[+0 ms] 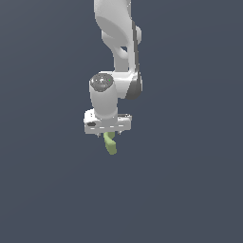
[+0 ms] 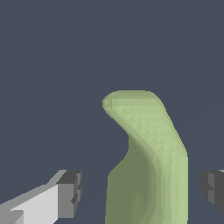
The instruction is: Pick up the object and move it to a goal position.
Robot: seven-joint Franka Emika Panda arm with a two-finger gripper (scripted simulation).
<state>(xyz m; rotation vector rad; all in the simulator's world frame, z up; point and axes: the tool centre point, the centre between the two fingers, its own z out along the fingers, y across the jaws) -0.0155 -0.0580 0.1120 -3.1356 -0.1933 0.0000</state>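
Matte yellow-green bent block (image 2: 148, 162) sitting between the white gripper's (image 1: 110, 134) dark pads (image 2: 72, 192), jaws wide with clear gaps either side. Closing off-centre could nudge it sideways and spoil the grasp

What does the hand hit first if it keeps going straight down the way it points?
The yellow-green block. It sits right between the open fingers of the hand, with gaps on both sides. Depth is unclear, so it may already be partly between them.
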